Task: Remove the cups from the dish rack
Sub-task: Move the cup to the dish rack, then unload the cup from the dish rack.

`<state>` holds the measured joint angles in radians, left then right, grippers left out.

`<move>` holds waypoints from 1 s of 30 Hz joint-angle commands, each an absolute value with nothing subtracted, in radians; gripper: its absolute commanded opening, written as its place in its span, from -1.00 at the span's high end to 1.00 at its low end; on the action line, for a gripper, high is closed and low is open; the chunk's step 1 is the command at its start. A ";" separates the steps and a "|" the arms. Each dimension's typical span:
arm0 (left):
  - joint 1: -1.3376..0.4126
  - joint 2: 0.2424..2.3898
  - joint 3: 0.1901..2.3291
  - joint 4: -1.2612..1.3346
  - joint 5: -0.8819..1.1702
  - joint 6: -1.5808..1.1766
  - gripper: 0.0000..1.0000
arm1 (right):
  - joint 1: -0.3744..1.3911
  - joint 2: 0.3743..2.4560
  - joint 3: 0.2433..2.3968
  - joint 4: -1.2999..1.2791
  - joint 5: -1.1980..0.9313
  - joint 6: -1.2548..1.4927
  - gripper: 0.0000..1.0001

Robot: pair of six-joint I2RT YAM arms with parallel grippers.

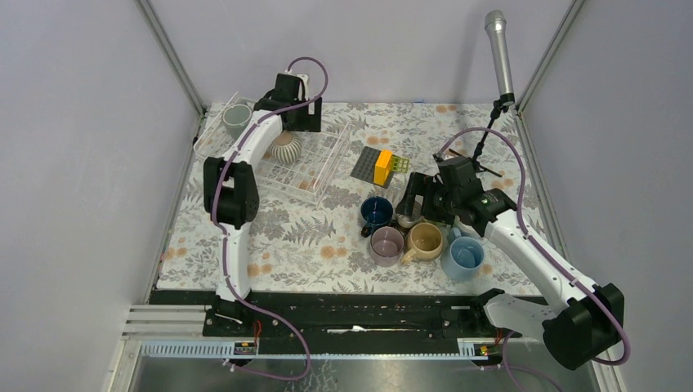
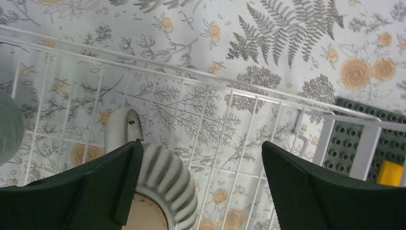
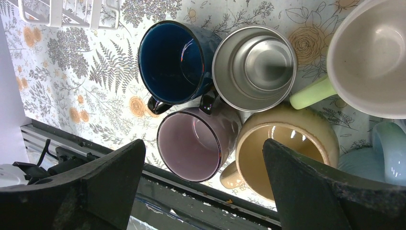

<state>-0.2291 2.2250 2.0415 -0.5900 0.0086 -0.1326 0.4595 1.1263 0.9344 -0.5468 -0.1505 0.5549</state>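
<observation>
Left claw (image 2: 200, 151) is held wide apart over the ribbed cup (image 2: 167, 179) in the dish rack (image 2: 249, 96); right claw (image 3: 203, 148) is spread, empty, above the navy cup (image 3: 172, 60), steel cup (image 3: 253, 67), mauve cup (image 3: 191, 122) and tan cup (image 3: 287, 120) grouped on the worktop (image 3: 95, 72).

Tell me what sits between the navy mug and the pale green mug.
The steel mug stands between the navy mug and the pale green mug; the right wrist view shows this clearly.
</observation>
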 commanded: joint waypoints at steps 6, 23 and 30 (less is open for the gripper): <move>-0.238 2.083 1.989 -0.630 0.056 -0.096 -0.97 | 0.468 1.095 0.920 -0.526 -0.154 0.558 -0.99; -0.250 2.206 2.180 -0.665 -0.210 -0.177 -0.97 | 0.468 1.076 0.907 -0.525 -0.145 0.558 -0.99; -0.250 2.303 2.269 -0.763 -0.233 -0.231 -0.97 | 0.468 1.083 0.906 -0.525 -0.143 0.562 -0.99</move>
